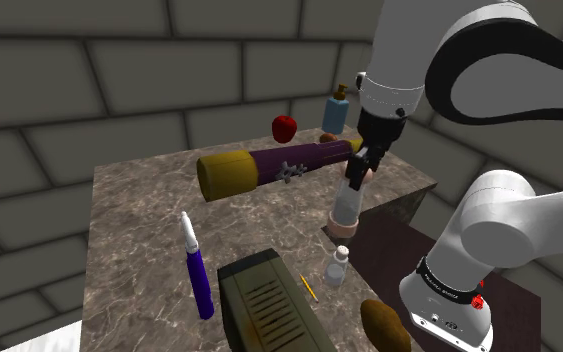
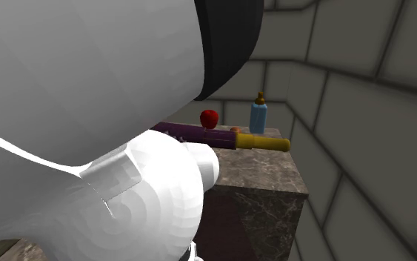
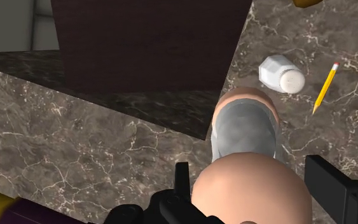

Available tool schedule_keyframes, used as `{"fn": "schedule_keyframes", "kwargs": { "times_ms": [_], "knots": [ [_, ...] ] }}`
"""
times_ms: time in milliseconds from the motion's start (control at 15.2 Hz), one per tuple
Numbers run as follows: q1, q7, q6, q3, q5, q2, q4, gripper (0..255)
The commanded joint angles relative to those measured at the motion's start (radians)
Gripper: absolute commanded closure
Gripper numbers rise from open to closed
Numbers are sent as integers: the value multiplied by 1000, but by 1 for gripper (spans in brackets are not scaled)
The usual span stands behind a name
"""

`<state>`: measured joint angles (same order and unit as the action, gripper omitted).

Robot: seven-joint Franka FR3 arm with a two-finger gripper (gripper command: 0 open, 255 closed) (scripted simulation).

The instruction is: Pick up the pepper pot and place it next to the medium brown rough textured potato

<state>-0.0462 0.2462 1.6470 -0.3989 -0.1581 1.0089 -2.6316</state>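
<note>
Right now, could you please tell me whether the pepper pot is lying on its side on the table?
No, in the shoulder view the pepper pot is upright over the marble table, its top at the gripper.

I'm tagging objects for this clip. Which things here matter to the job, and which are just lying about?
For the job: pepper pot, brown potato.

Lying about: red apple, blue bottle, purple-and-yellow cylinder, purple stick with a white tip, dark box, pencil, small white bottle.
</note>
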Motion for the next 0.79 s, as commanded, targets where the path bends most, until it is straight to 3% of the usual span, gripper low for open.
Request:
{"fn": "schedule_keyframes", "kwargs": {
  "times_ms": [0, 726],
  "knots": [
    [-4, 4, 29, -10, -9, 0, -29, 255],
    [-28, 21, 172, -59, -54, -5, -169, 255]
  ]
}}
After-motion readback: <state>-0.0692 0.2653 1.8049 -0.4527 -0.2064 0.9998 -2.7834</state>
